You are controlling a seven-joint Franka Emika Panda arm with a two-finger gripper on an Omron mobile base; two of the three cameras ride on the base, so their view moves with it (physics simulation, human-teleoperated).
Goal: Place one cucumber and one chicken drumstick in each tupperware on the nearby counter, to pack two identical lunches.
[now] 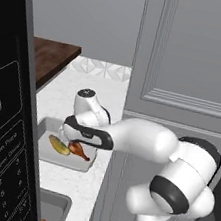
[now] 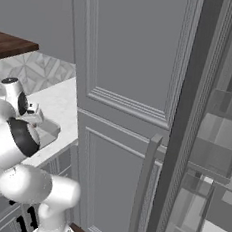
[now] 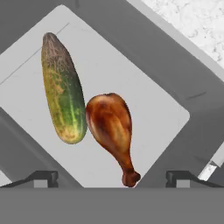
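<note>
A grey tupperware sits on the white marble counter. In it a green-yellow cucumber and a browned chicken drumstick lie side by side, touching, on the tupperware's flat floor. From the left base view the cucumber is left of the drumstick. My gripper hovers just above them, open, its fingertips wide apart and holding nothing. The drumstick's bone end points toward the gap between them. A second tupperware shows at the counter's near end.
A black microwave stands close on the left. A tall grey panelled cabinet door rises on the right of the counter. A dark brown wooden top lies at the back left. My forearm crosses over the counter's edge.
</note>
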